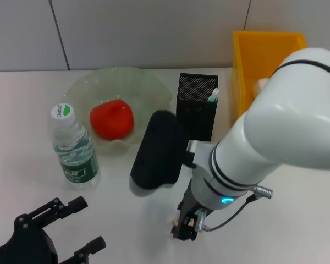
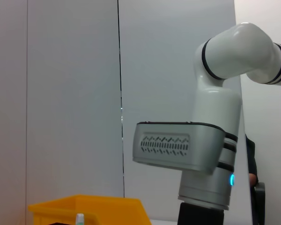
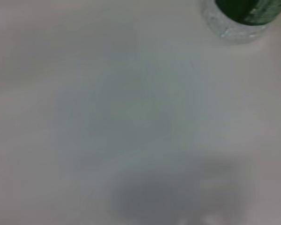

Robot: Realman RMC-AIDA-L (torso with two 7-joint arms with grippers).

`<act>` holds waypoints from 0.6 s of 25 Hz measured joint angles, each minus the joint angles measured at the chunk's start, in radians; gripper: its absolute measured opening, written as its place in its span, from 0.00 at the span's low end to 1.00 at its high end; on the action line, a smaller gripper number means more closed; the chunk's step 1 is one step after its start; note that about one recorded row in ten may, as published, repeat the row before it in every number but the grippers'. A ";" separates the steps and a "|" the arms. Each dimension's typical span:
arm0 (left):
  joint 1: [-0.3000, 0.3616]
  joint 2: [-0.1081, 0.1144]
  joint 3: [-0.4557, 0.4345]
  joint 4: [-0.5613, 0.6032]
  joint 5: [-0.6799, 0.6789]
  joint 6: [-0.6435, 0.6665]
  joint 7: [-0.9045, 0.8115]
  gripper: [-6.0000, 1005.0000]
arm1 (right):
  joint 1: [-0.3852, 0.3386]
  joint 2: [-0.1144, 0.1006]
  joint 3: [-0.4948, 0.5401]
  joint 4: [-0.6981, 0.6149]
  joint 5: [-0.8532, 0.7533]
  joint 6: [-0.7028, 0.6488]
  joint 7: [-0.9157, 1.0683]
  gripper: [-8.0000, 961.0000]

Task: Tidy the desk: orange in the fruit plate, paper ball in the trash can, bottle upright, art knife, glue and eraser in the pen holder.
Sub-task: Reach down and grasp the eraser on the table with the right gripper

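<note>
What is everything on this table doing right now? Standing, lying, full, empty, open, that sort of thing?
Bottle: upright, capped.
Orange: lying in the fruit plate.
Pen holder: upright, a white-and-green item poking out.
Trash can: upright, something pale inside.
Right gripper: lowered to the table, a small pale thing at its tip.
Left gripper: open, parked at the near edge.

Grey panelled wall [image 1: 154,33]; white desk [image 1: 33,181]
</note>
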 joint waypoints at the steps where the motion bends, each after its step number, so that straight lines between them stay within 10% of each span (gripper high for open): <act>1: 0.000 0.000 0.000 0.000 0.000 0.000 0.000 0.67 | 0.000 0.000 0.000 0.000 0.000 0.000 0.000 0.46; 15: -0.001 0.000 0.000 0.001 0.000 0.000 0.000 0.67 | -0.027 -0.006 0.159 0.075 -0.064 -0.096 -0.011 0.32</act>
